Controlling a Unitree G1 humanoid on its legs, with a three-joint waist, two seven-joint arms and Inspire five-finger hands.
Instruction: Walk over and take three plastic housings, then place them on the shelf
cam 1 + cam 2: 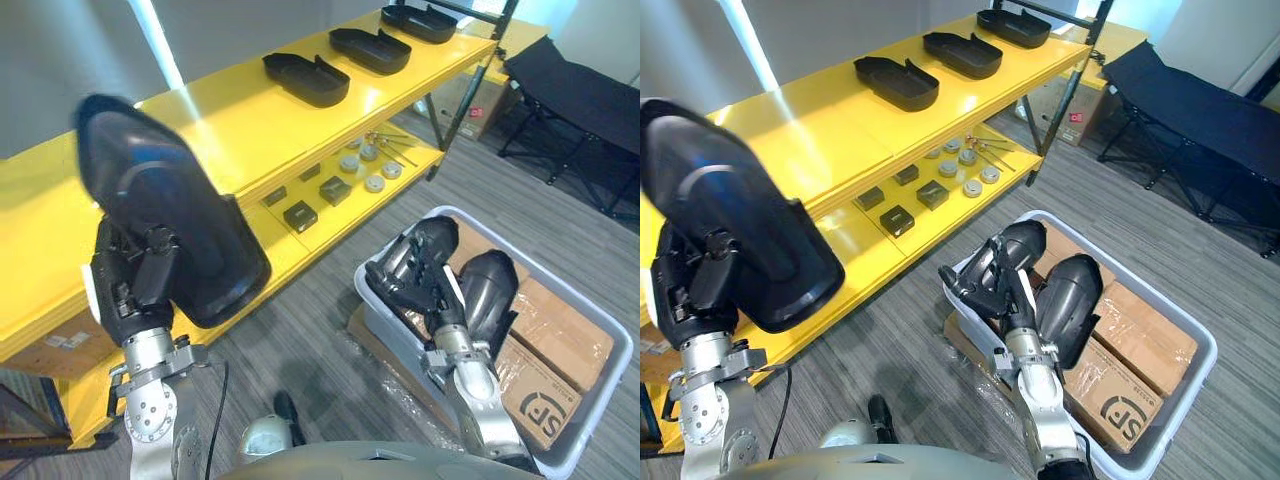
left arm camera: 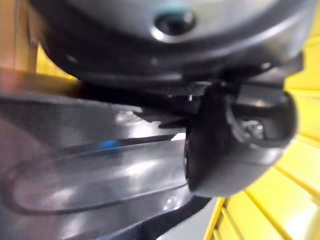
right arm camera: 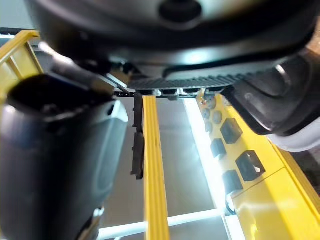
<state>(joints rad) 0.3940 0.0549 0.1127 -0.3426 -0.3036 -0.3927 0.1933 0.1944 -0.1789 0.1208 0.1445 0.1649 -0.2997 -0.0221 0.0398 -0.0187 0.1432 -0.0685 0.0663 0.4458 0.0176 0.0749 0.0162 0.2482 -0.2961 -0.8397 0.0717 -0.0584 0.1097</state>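
The left hand (image 1: 130, 285) shows at 9 o'clock in the eye views. Its fingers (image 1: 150, 265) are curled round the lower edge of a housing (image 1: 160, 205), and in the left wrist view the thumb (image 2: 235, 145) is pressed against its glossy shell. The housing stands nearly upright, hollow side towards the hand and broad end down. It is probably carried that way to clear the front edge of the shelf (image 1: 230, 130) before being laid flat. The forearm rises almost vertically beneath it, the wrist about level with the shelf top.

Three more housings (image 1: 305, 78) lie in a row on the shelf top towards 1 o'clock. That leaves the bare yellow stretch beside the raised one as the likely spot.

The right hand (image 1: 410, 275) hangs at 4 o'clock over the bin (image 1: 600, 330), the forearm sloping up and forward. Two housings (image 1: 488, 290) stand just beside it on cardboard boxes (image 1: 560, 335). I cannot tell whether this hand grips either.
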